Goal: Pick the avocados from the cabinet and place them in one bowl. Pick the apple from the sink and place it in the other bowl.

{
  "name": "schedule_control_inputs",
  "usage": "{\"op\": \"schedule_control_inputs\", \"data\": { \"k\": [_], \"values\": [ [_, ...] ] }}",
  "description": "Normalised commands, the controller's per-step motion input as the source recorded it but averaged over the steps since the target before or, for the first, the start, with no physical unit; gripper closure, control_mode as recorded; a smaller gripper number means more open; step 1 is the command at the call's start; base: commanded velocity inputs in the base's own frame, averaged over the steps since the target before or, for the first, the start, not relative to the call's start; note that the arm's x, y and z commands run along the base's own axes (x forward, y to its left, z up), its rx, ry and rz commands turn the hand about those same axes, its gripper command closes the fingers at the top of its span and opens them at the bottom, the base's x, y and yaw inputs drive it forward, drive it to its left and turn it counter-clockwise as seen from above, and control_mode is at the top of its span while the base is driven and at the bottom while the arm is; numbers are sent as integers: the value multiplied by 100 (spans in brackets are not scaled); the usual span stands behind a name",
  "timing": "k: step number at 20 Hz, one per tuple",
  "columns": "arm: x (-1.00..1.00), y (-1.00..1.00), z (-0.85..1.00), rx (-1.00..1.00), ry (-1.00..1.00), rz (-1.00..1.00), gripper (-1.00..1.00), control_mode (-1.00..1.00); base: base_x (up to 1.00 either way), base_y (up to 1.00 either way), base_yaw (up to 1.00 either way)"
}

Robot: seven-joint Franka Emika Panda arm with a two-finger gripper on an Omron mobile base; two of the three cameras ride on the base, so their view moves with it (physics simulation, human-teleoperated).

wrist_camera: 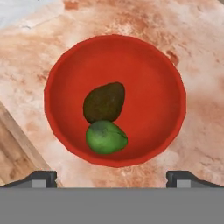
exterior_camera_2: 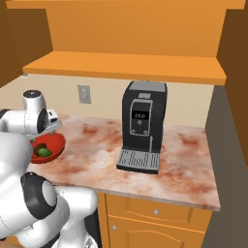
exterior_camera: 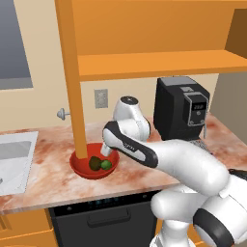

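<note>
Arm, lower right of left base frame: glossy white shells, fat rounded links, dark grey/black bands at joints. Small grey lettering on the forearm link, too small to read. Wrist cap round, white w/ dark disc on top, upper centre. Right base frame, lower left: same white body, big black joint ring. Hand cam: two dark finger tips at bottom corners, blocky, w/ lighter grey pads.
</note>
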Motion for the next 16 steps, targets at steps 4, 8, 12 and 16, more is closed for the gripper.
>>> {"op": "schedule_control_inputs", "data": {
  "k": [4, 8, 12, 16],
  "values": [
    [-63, -24, 17, 0, 0, -13, -100, -100, 0, 0, 0],
    [-38, -27, 19, 0, 0, -26, -100, -100, 0, 0, 0],
    [-25, -27, 29, 0, 0, -29, -100, -100, 0, 0, 0],
    [-26, -36, 29, 0, 0, -27, -100, -100, 0, 0, 0]
  ]
}}
